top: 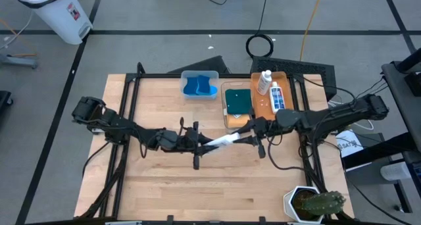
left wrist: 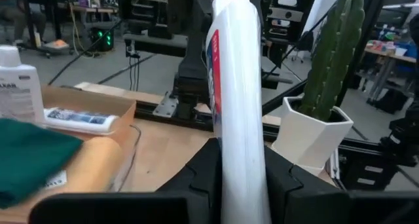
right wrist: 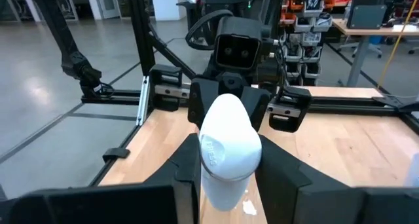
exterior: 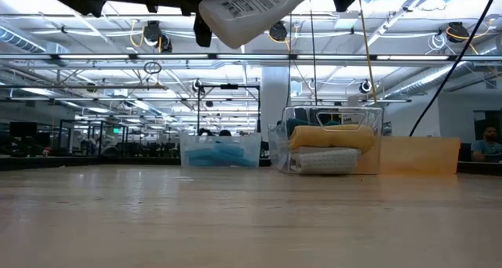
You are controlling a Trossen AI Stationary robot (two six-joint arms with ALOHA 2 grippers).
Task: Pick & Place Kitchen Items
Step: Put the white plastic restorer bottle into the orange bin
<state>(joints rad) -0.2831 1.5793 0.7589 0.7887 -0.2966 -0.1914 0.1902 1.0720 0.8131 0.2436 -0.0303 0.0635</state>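
Both grippers pinch the same white bottle, one at each end, above the middle of the table. The left gripper clamps its fingers on the bottle's left end; in the left wrist view the bottle rises between the two dark fingers, pressed against both. The right gripper holds the other end, and in the right wrist view the rounded white end sits tight between its fingers. The bottle lies tilted, its right end a little farther back than its left, and in the low view it hangs well clear of the tabletop.

Behind the bottle, on the far side of the table, a clear bin holds a dark green cloth; the low view shows a yellow cloth over a grey one in it. To its left a second clear bin holds blue cloth pieces. To its right an orange tray carries two more white bottles. A potted cactus stands at the near right corner.
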